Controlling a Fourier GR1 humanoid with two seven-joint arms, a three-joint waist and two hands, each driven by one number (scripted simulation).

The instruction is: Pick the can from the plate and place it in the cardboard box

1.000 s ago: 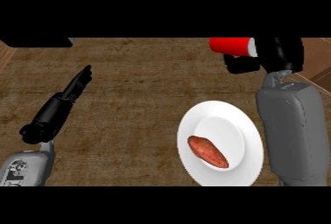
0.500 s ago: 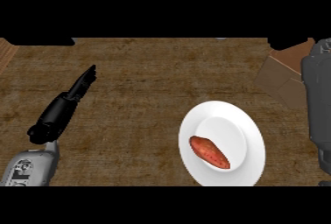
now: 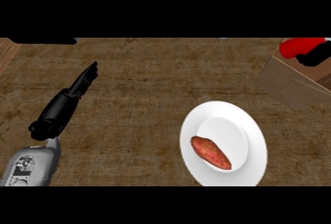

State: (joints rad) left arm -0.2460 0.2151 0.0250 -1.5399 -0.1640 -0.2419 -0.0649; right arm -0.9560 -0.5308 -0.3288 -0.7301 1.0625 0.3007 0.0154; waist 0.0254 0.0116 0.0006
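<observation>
A red can [image 3: 300,45] shows at the top right, above the cardboard box [image 3: 289,82]. Black fingers of my right hand [image 3: 317,55] curl round the can and hide its lower part; the forearm is out of view. The white plate [image 3: 249,130] lies at the lower right, with only a reddish sweet potato [image 3: 211,152] on it. My left hand [image 3: 72,93] rests at the left over the wooden counter, open with fingers straight and pointing up and to the right, far from the plate and the box.
The brown counter top [image 3: 155,87] spans the view. A lighter wooden edge [image 3: 5,52] shows at the far left. The box stands right of the plate's upper rim, running out past the right edge.
My right arm swung to the right with the can, from above the plate's far side to over the box. The left hand barely shifted.
</observation>
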